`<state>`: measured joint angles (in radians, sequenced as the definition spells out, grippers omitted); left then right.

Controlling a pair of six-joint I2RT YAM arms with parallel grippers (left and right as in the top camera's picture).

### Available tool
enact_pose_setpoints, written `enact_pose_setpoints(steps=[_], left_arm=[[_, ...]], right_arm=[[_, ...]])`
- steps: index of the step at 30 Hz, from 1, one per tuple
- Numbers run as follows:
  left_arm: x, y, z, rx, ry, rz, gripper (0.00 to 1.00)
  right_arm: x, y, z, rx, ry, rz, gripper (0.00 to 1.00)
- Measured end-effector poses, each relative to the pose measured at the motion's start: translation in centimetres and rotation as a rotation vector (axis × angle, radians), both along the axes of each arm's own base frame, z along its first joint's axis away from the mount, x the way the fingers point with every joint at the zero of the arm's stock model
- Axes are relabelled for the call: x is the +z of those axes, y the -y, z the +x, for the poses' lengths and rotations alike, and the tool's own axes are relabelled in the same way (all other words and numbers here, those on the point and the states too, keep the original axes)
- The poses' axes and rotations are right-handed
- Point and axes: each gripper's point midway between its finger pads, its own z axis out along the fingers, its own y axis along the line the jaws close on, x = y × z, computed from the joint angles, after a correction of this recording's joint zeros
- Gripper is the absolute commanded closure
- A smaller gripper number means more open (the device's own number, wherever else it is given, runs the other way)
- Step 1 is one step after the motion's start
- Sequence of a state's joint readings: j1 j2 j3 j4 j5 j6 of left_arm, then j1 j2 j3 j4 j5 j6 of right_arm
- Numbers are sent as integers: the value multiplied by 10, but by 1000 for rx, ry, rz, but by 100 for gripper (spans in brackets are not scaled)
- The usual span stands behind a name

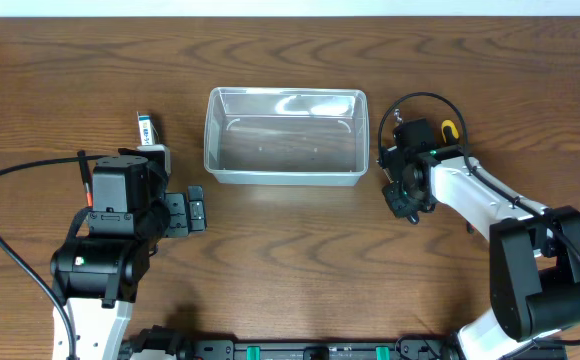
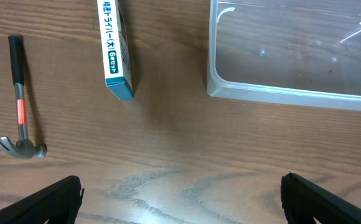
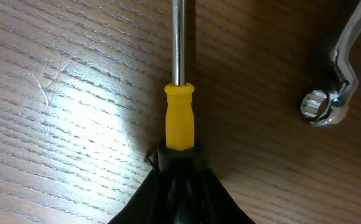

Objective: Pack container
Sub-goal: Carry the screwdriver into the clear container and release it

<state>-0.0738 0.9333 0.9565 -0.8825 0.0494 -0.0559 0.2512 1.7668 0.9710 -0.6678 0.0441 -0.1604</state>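
The container (image 1: 284,176) is a clear plastic tub standing empty at the table's middle back. Its near left corner shows in the left wrist view (image 2: 274,93). My left gripper (image 1: 191,212) is open and empty, high over bare wood left of and nearer than the tub, with both fingertips at the bottom of its wrist view (image 2: 180,202). My right gripper (image 1: 408,160) is just right of the tub. In the right wrist view it (image 3: 179,158) is shut on a yellow-handled screwdriver (image 3: 179,118), whose steel shaft points away over the table.
A blue-and-white box (image 2: 116,50) lies left of the tub, also in the overhead view (image 1: 147,130). A small claw hammer (image 2: 20,106) lies further left. A chrome wrench (image 3: 331,93) lies right of the screwdriver. Something yellow (image 1: 450,128) shows beside the right wrist.
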Motion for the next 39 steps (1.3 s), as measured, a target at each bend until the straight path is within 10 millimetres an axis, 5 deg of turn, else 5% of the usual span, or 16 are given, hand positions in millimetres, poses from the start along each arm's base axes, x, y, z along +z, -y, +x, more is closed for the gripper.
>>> enact_pose_setpoints(steps=[15,18,21,24,29,39], left_arm=[[0,0,0,0,0,0,2],[0,0,0,0,0,0,2],[0,0,0,0,0,0,2],[0,0,0,0,0,0,2],[0,0,0,0,1,0,2],[1,0,0,0,3,0,2]], right_arm=[[2,0,-7,-57,-32,9,99],[16,-1,-8,-70,-39,14,99],[54,-6,10,-82,48,44,99],[114,-13,37,-83,204,93,99],[197,-38,51,64,353,145,99],[254,-135,64,579,479,203,99]])
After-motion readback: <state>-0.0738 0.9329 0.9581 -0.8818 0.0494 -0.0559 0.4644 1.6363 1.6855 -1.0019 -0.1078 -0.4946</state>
